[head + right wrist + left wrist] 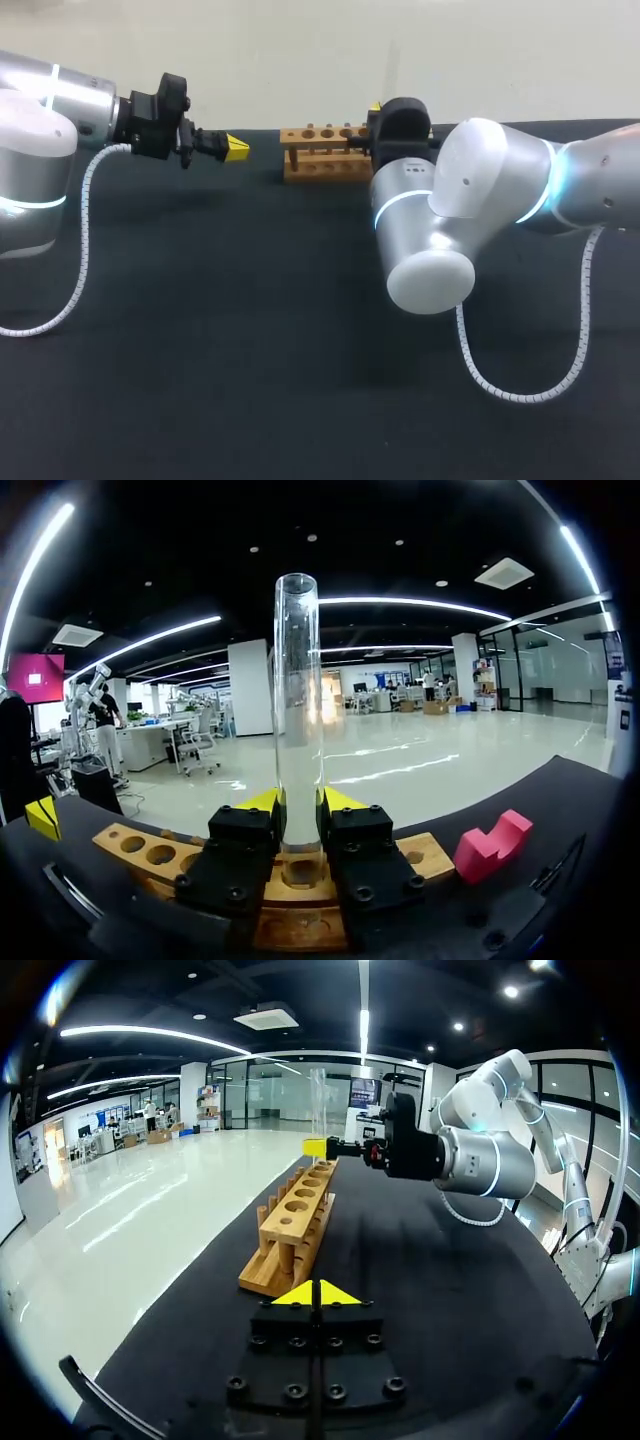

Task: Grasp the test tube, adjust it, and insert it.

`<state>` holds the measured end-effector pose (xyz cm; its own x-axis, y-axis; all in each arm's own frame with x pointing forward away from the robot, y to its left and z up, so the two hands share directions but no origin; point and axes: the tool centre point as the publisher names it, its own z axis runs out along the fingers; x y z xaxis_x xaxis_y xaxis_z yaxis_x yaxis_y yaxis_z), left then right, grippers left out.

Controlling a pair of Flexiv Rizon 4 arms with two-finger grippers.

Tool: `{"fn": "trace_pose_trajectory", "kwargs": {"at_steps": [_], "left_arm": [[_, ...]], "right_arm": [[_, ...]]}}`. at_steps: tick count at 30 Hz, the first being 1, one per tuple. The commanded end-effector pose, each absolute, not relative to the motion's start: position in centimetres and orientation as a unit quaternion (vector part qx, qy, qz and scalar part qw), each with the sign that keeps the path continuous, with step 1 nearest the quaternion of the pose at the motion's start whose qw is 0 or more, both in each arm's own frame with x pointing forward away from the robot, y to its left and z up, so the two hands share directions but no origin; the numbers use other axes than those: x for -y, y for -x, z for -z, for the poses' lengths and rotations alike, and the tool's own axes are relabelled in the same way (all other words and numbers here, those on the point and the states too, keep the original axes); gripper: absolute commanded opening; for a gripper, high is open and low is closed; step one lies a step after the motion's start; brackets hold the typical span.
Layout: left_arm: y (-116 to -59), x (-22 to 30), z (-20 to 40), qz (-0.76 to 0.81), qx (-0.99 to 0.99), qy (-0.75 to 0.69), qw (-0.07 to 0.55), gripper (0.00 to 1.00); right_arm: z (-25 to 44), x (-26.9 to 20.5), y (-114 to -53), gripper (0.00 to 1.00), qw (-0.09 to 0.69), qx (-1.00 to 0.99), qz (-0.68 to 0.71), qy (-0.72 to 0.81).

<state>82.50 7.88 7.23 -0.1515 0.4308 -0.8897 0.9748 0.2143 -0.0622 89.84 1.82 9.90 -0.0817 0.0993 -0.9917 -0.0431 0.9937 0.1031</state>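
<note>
One test tube (298, 680) stands upright, pinched btw the fingers of my right gripper (300, 802), its lower end at a hole in the wooden rack (320, 168). My left gripper (316, 1294) hangs near the rack's other end, apart from it, tips pressed together.

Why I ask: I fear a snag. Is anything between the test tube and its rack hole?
Nothing visible. The right gripper holds the test tube upright, its lower end at a hole of the wooden rack; the pink block lies aside.
</note>
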Motion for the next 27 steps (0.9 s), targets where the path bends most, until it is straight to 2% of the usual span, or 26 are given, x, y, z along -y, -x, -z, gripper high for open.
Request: {"fn": "trace_pose_trajectory", "kwargs": {"at_steps": [1,9,10,12,13,15,17,18,19,23,25,27], "left_arm": [[-82.41,-7.88,-7.13,0.347,-0.673,-0.521,0.393,0.00],[-82.41,-7.88,-7.13,0.347,-0.673,-0.521,0.393,0.00],[-82.41,-7.88,-7.13,0.347,-0.673,-0.521,0.393,0.00],[-82.41,-7.88,-7.13,0.347,-0.673,-0.521,0.393,0.00],[-82.41,-7.88,-7.13,0.347,-0.673,-0.521,0.393,0.00],[-82.41,-7.88,-7.13,0.347,-0.673,-0.521,0.393,0.00],[-82.41,-7.88,-7.13,0.347,-0.673,-0.521,0.393,0.00],[-82.41,-7.88,-7.13,0.347,-0.673,-0.521,0.393,0.00],[-82.41,-7.88,-7.13,0.347,-0.673,-0.521,0.393,0.00],[-82.41,-7.88,-7.13,0.347,-0.673,-0.521,0.393,0.00],[-82.41,-7.88,-7.13,0.347,-0.673,-0.521,0.393,0.00],[-82.41,-7.88,-7.13,0.347,-0.673,-0.521,0.393,0.00]], "right_arm": [[-9.47,-1.84,-89.94,0.00,0.677,-0.724,-0.123,0.046],[-8.81,-2.10,-89.55,0.00,0.668,-0.730,-0.132,0.050],[-8.73,-2.11,-89.49,0.08,0.667,-0.731,-0.132,0.051],[-8.61,-2.11,-89.36,0.38,0.665,-0.733,-0.132,0.049],[-8.60,-2.11,-89.34,0.34,0.665,-0.734,-0.132,0.049],[-8.58,-2.12,-89.28,0.33,0.665,-0.734,-0.132,0.048],[-8.57,-2.10,-89.24,0.41,0.664,-0.734,-0.132,0.047],[-8.57,-2.08,-89.22,0.52,0.664,-0.734,-0.132,0.046],[-8.59,-2.04,-89.19,0.72,0.664,-0.734,-0.134,0.045],[-8.68,-1.88,-89.23,0.74,0.666,-0.733,-0.132,0.041],[-8.76,-1.82,-89.28,0.80,0.669,-0.731,-0.130,0.038],[-8.95,-1.77,-89.35,0.82,0.672,-0.729,-0.127,0.033]]}}
